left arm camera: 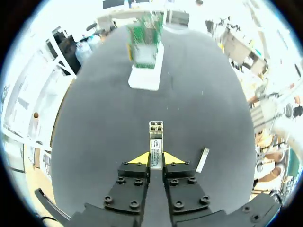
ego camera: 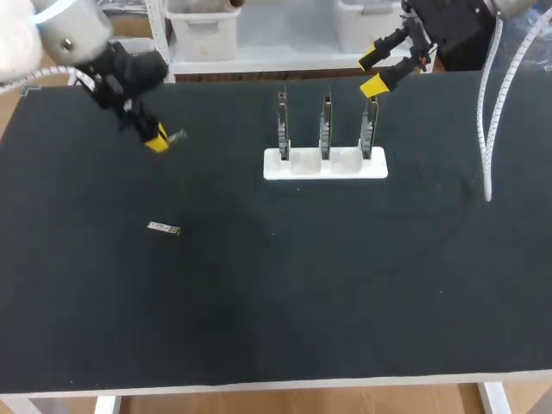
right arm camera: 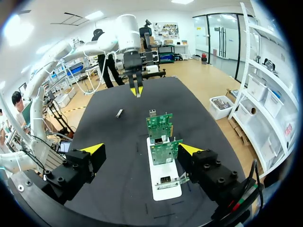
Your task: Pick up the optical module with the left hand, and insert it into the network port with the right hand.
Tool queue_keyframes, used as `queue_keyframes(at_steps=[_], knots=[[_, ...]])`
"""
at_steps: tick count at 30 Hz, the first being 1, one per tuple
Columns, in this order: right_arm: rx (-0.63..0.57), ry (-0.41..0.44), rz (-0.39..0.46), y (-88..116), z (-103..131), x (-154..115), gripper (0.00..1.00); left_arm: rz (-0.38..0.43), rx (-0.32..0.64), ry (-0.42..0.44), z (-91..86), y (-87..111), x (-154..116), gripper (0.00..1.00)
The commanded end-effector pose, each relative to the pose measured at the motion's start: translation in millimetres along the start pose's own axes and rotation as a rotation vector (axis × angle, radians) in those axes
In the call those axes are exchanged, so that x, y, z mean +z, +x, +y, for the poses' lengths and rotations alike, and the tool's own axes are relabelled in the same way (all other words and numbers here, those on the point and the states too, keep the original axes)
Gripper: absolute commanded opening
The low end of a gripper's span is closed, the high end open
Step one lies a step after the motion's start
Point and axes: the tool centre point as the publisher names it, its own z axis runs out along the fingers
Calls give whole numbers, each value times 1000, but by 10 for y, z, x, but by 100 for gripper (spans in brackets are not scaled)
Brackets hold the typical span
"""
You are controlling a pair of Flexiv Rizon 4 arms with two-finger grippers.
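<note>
Left tool (ego camera: pixel 159 138) hangs over the far left of the dark surface (ego camera: pixel 345 285), and its yellow-tipped fingers are pinching the optical module (ego camera: pixel 175 136). The left wrist view confirms it: the optical module (left arm camera: pixel 155 142) sits clamped between both fingers, its front end poking out ahead of the left tool (left arm camera: pixel 156 158). A second module (ego camera: pixel 163 228) lies flat on the surface, nearer the front edge and well apart from the white rack (ego camera: pixel 325 164). That rack stands mid-surface with three circuit boards (ego camera: pixel 326 121) upright in it. Over at the far right, the right tool (ego camera: pixel 373 71) hovers just above the right-hand board, fingers spread wide, gripping nothing.
</note>
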Motion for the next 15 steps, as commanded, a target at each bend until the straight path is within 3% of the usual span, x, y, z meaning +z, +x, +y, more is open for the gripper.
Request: queue_keyframes(at_steps=[1, 4, 10, 15], knots=[[0, 7, -1, 6, 34, -5, 100, -315, -48, -7, 43, -54, -299, 0], [0, 7, -1, 6, 34, -5, 100, -429, -49, 7, 101, -193, -476, 0], [0, 7, -1, 6, 34, -5, 100, -541, -2, 31, 113, -544, -666, 0], [0, 7, -1, 6, 34, -5, 100, -638, 15, 100, 126, -792, -747, 0]])
